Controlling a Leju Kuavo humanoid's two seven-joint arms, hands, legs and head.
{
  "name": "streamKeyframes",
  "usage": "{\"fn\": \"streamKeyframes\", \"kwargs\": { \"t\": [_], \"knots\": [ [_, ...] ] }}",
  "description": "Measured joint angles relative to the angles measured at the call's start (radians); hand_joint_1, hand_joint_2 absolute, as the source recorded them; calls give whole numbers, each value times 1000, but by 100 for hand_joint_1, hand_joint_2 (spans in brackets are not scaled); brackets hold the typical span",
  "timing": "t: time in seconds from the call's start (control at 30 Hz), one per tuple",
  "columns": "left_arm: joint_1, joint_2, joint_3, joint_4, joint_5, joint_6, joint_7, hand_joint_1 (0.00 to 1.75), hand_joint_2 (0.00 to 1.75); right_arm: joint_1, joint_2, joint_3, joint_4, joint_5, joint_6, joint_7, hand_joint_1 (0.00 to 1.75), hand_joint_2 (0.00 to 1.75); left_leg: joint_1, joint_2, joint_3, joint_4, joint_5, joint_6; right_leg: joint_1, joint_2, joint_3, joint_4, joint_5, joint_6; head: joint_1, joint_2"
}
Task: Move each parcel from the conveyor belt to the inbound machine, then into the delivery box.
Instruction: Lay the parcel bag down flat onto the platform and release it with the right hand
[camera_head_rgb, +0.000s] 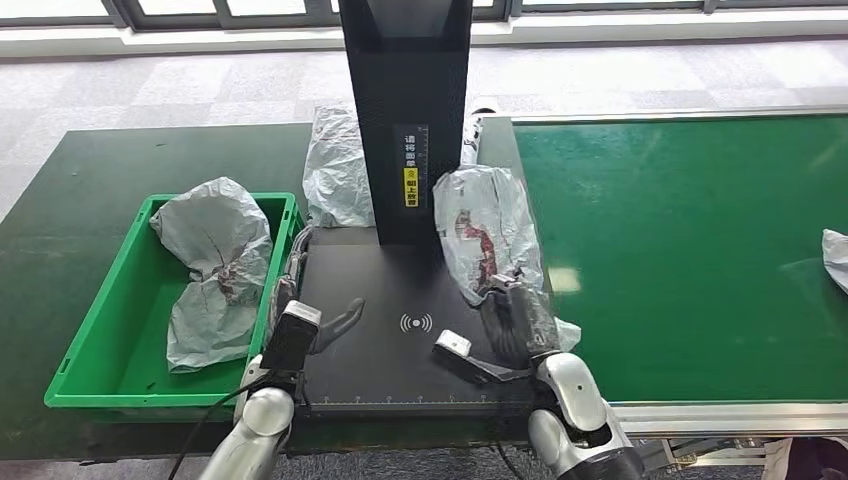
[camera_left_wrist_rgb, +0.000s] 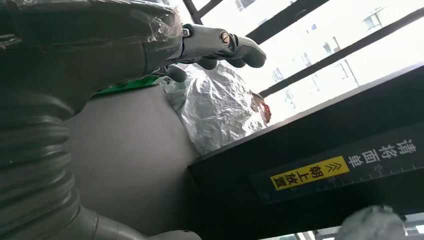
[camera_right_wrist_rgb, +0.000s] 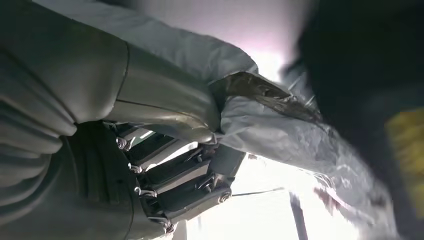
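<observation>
Right hand (camera_head_rgb: 518, 325) grips the crumpled grey plastic parcel (camera_head_rgb: 487, 232) at frame centre (fingers partly hidden); left hand (camera_head_rgb: 322, 325) empty, fingers apart

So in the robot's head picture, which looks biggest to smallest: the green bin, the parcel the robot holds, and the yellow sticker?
1. green bin
2. parcel gripped by the right hand
3. yellow sticker
</observation>
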Motion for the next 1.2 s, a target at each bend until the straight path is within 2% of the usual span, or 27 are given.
{"fn": "streamKeyframes", "kwargs": {
  "t": [0.03,0.1,0.17,0.3,0.43,0.57,0.9,0.97,1.07,1.1,1.2],
  "knots": [
    [-8,-1,-3,4,-2,0,0,0,175,3,1,36,-6,-24,63,7,103,175,0,0,0,0,0,0,0,0,0,0,0,0,0,0],
    [-22,-2,-10,11,-6,0,-1,0,175,4,1,99,-5,-85,165,27,103,175,1,0,0,0,0,0,1,0,0,0,0,0,0,0],
    [-32,-2,-16,18,-9,0,-1,0,175,2,-2,147,5,-134,207,32,103,175,2,0,0,0,0,-1,2,0,0,0,0,-1,0,0],
    [-42,-3,-23,29,-9,0,-2,0,175,-7,-7,197,23,-161,215,34,0,175,2,0,0,0,0,-1,1,0,0,0,0,-1,0,0],
    [-43,-2,-26,31,-9,6,-8,0,175,-26,-17,220,57,-193,254,76,0,175,2,0,0,0,0,-1,1,0,0,0,0,-1,0,0],
    [-43,-2,-27,27,-2,19,-10,0,175,-39,-24,222,96,-238,243,57,0,175,2,0,0,0,0,-1,1,0,0,0,0,-1,0,0],
    [-42,-2,-27,19,1,24,-11,0,175,-54,-29,223,122,-248,226,45,0,175,2,0,0,0,0,-1,2,0,0,0,0,-1,0,0],
    [-36,-2,-27,16,-4,43,-5,0,175,-50,-28,219,119,-280,150,11,0,175,2,0,0,0,0,-1,1,0,1,0,0,-1,0,0],
    [-17,1,-27,12,-43,52,23,0,175,-36,-20,184,82,-409,-60,-85,0,175,2,0,0,0,0,-1,1,0,0,0,0,-1,0,0],
    [-11,2,-28,15,-61,43,31,0,175,-35,-16,164,65,-454,-104,-111,0,175,2,0,0,0,0,-1,1,0,0,0,0,-1,0,0],
    [-3,4,-30,29,-97,26,45,0,175,-29,-8,113,31,-530,-146,-156,0,175,2,0,0,0,0,-1,1,0,0,0,0,-1,0,0]
  ]
}}
